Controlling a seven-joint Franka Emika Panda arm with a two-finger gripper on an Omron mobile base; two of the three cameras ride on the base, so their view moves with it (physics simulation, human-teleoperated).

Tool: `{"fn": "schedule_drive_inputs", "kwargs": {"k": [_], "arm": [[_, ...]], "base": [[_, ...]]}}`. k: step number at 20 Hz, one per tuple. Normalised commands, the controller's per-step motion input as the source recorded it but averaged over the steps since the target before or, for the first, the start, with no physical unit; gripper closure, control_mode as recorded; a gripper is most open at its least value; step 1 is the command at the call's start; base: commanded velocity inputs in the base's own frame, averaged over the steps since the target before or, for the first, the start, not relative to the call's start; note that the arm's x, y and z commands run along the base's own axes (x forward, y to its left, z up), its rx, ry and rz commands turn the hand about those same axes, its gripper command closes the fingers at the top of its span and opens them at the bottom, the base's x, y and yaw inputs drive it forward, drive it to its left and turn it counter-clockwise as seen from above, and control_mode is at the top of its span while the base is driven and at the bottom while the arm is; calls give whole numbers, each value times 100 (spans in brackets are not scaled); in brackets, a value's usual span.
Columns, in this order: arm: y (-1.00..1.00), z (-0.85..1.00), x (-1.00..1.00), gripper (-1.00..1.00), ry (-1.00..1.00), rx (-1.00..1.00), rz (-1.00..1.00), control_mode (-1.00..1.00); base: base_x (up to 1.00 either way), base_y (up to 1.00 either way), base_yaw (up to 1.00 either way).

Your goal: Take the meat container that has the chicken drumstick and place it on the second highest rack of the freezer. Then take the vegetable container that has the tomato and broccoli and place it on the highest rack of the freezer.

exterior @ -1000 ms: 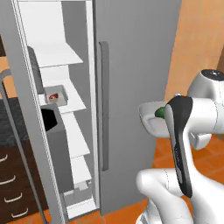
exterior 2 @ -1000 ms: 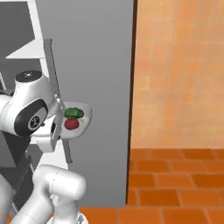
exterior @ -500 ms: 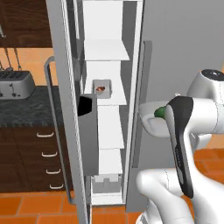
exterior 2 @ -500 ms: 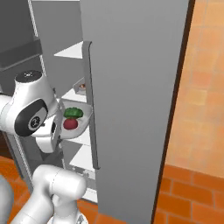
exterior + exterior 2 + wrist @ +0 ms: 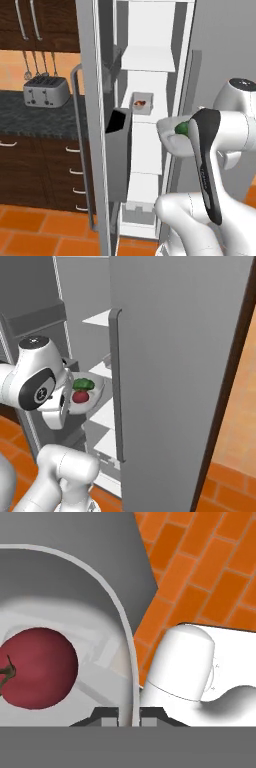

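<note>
My gripper (image 5: 129, 716) is shut on the rim of the white vegetable container (image 5: 126, 642), which I hold level in front of the open freezer (image 5: 150, 30). The tomato (image 5: 38, 667) and the broccoli (image 5: 83, 384) lie in the container (image 5: 95, 397). From the left base view the container (image 5: 172, 134) hangs right of the shelves, partly behind my arm. The meat container (image 5: 142, 102) with the chicken drumstick (image 5: 140, 104) sits on the second highest rack. The highest rack (image 5: 147, 59) above it is bare.
The freezer's open door (image 5: 92, 125) with its bar handle (image 5: 75, 130) and a grey door bin (image 5: 118, 150) stands left of the shelves. A closed grey door (image 5: 175, 371) fills the right. A toaster (image 5: 46, 91) sits on the dark counter (image 5: 30, 117).
The whole picture has shifted, so the base has moved: the freezer's shelves now face me more squarely. The container stays in my shut gripper, held the same way.
</note>
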Motion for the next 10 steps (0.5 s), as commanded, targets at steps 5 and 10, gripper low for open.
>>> {"fn": "schedule_drive_inputs", "kwargs": {"k": [5,10], "arm": [[0,0,0,100,0,0,0,100],[0,0,0,100,0,0,0,100]], "base": [[35,12,12],[45,18,1]]}}
